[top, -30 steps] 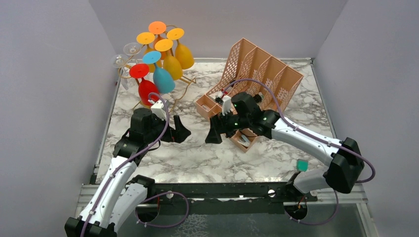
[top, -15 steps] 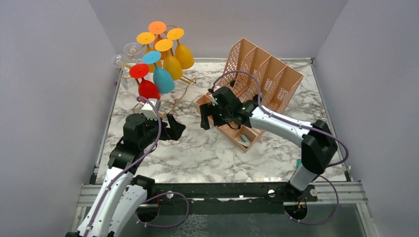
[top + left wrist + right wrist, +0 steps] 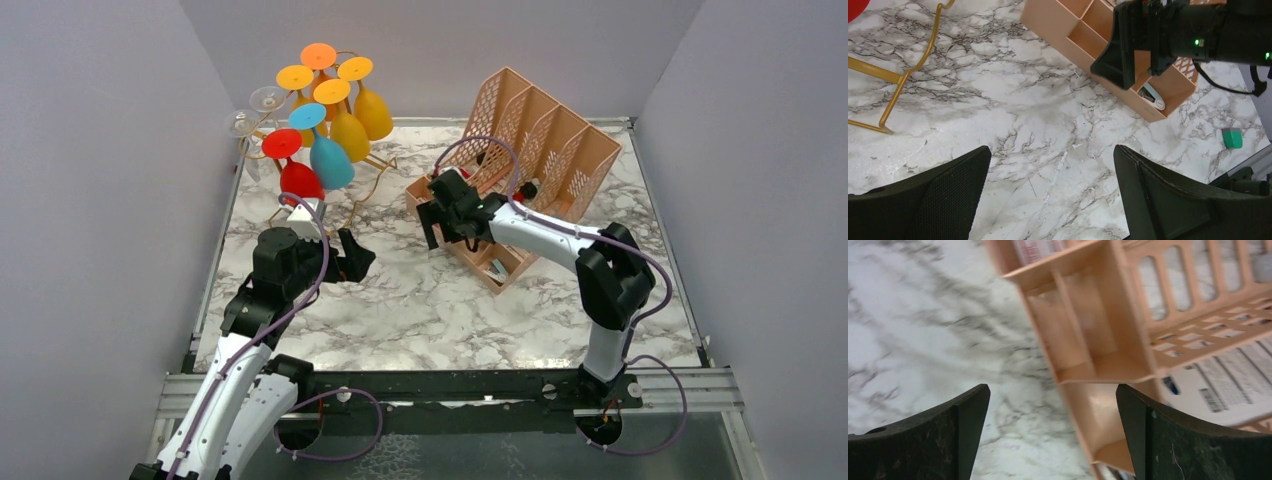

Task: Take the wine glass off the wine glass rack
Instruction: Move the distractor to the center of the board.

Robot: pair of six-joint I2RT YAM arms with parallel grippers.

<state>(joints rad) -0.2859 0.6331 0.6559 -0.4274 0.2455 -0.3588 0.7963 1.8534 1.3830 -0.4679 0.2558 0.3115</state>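
Top external view: gold wire wine glass rack (image 3: 380, 160) stands at back-left corner of marble table (image 3: 420, 310), against the left wall. All glasses hang on it, feet up, bowls down: red wine glass (image 3: 298, 180) lowest and nearest the arms, blue wine glass (image 3: 330, 160) just beside it, yellow wine glasses (image 3: 350, 130) behind, clear wine glasses (image 3: 255, 100) at far left, hard to make out. Nothing taken off the rack yet.

Left gripper (image 3: 352, 262) hovers well above the table, just in front of the rack and near the red glass, not touching either. Jaws spread wide, nothing between them. Left wrist view confirms: both fingers (image 3: 923, 200) far apart, bare marble between, rack's base wire (image 3: 903, 75) at upper left, sliver of red glass at the top-left corner.

Right gripper (image 3: 437, 215) sits at the near-left corner of the peach file organiser (image 3: 560, 150), well apart from the rack. Whether it touches the organiser: cannot tell. Jaws apart, empty. Right wrist view is blurred; fingers (image 3: 923, 440) wide, organiser compartments (image 3: 1098, 330) below and ahead, printed paper under the lattice at right.

Left wrist view also shows the right gripper (image 3: 1118, 50) over the organiser's front edge and a small green block (image 3: 1232, 137) on the table at far right.
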